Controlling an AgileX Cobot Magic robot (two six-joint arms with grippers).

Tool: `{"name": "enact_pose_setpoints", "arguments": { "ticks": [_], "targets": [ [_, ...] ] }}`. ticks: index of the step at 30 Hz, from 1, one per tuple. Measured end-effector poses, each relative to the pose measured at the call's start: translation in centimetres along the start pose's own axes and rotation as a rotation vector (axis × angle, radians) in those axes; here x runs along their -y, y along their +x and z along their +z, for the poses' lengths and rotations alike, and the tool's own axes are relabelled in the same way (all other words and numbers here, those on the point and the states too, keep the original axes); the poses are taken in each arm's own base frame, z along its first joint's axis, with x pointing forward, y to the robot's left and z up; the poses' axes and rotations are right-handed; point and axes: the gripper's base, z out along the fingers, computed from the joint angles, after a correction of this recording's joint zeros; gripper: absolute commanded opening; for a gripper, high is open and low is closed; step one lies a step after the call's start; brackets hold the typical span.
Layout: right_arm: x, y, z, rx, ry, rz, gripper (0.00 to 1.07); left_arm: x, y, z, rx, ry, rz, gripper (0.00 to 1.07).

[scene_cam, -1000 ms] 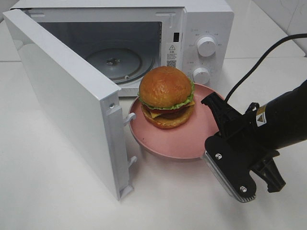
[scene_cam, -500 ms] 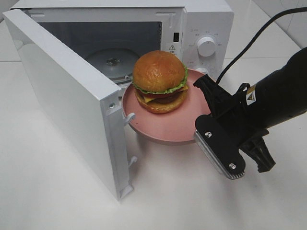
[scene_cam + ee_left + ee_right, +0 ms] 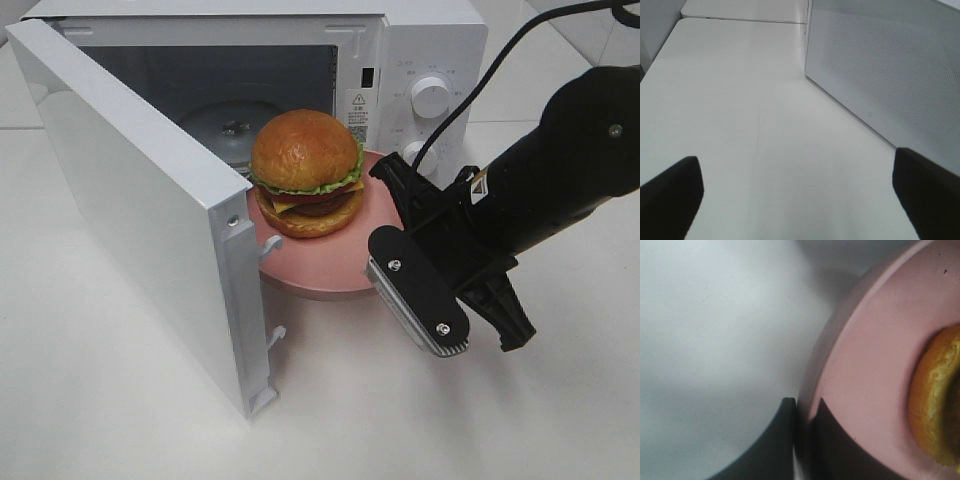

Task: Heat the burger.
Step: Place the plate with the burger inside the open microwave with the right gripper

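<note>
1. Golden-brown and glossy, the domed top bun of the burger [image 3: 305,168] sits over a frill of green lettuce, a yellow cheese edge, a dark patty and a paler bottom bun.
2. The burger stands upright near the middle of a pink round plate [image 3: 330,275], which is right at the mouth of the open microwave [image 3: 425,50], just beside the free edge of its door [image 3: 130,190].
3. The right hand [image 3: 802,412] is clamped on the plate's near rim, one dark fingertip on each side of the edge; the right wrist view shows the bottom bun close by on the plate.
4. The left hand [image 3: 800,200] is spread wide with nothing between its two dark fingertips, hovering over bare bench [image 3: 740,110] beside the microwave's open door.
5. Count: one burger, one plate, one microwave, one glass turntable [image 3: 225,125] inside it, two white knobs [image 3: 430,97] on its panel, two latch hooks [image 3: 270,245] on the door edge, one black cable [image 3: 500,60] running to the right arm.
6. The bench is white, smooth and slightly shiny, with a seam line running behind the microwave.
7. Of the room, only a pale strip past the bench's far edge shows.
</note>
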Motion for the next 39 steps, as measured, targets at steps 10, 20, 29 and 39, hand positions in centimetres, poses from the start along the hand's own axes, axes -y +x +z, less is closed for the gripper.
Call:
{"name": "enact_pose_setpoints", "arguments": {
  "ticks": [10, 20, 29, 39],
  "targets": [
    [1.4, -0.1, 1.0, 0.027, -0.012, -0.003, 0.00, 0.0, 0.0, 0.0, 0.000, 0.000, 0.000, 0.97],
    [2.9, -0.1, 1.8, 0.047, -0.059, -0.008, 0.00, 0.0, 0.0, 0.0, 0.000, 0.000, 0.000, 0.97],
    [5.1, 0.0, 1.9, 0.049, -0.031, -0.014, 0.00, 0.0, 0.0, 0.0, 0.000, 0.000, 0.000, 0.97],
    [6.6, 0.1, 2.8, 0.061, -0.056, -0.009, 0.00, 0.0, 0.0, 0.0, 0.000, 0.000, 0.000, 0.97]
  ]
}}
